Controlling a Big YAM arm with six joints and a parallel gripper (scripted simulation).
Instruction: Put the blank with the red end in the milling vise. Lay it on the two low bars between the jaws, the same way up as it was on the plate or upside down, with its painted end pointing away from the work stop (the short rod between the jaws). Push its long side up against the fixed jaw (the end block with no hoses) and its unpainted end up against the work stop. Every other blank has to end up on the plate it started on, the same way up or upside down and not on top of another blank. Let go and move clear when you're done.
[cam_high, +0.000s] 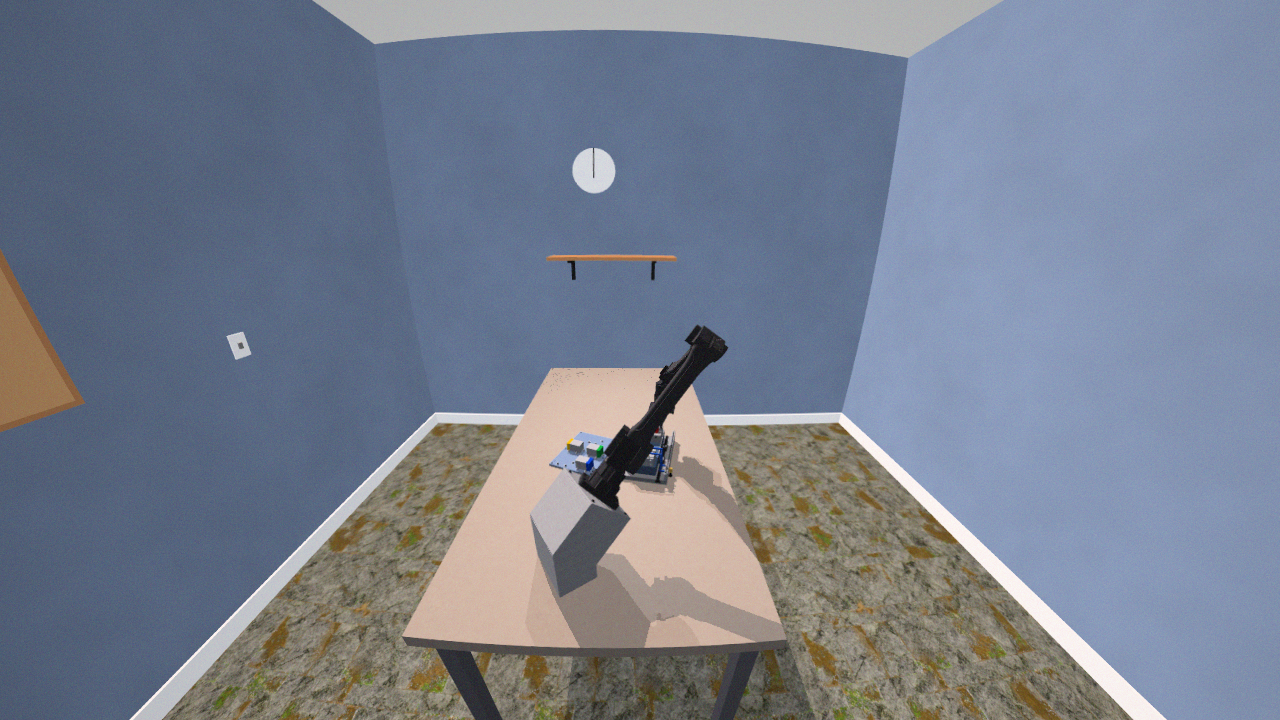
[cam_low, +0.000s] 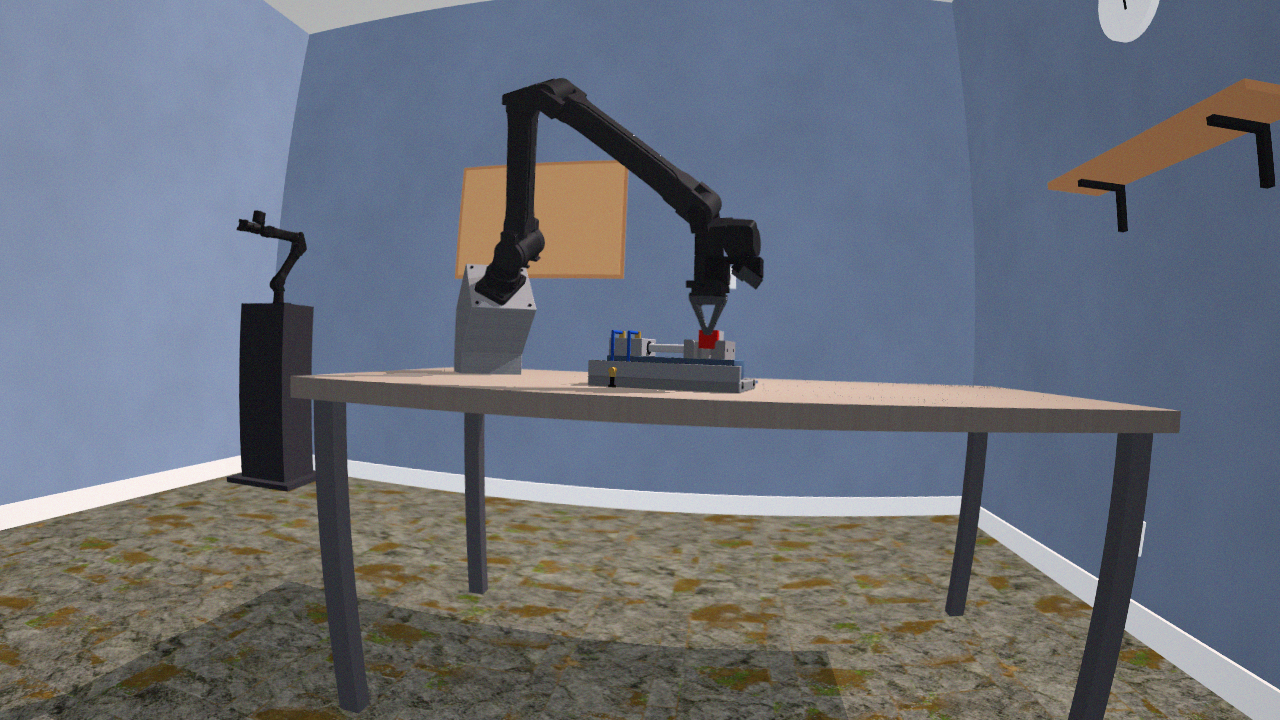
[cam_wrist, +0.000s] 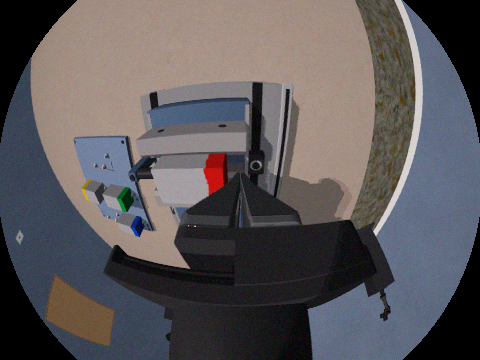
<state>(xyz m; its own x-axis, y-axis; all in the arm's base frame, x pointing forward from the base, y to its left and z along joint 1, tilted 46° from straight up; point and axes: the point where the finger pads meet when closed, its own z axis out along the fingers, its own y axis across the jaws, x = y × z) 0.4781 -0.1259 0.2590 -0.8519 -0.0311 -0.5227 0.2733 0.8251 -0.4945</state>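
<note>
Top: the arm hides the vise on the desk.
Exterior: the fingers, shut and empty, sit just above the red-ended blank.
Wrist: the blank lies in the vise

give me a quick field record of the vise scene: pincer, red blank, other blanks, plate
pincer: shut, fingertips together, holding nothing, pointing down at the red end
red-end blank: lying in the milling vise between the jaws, painted end toward the pincer
other blanks: yellow-end, green-end and blue-end blanks lie apart on the plate
plate: light blue, flat on the table beside the vise
seating against fixed jaw and work stop: cannot tell
</note>
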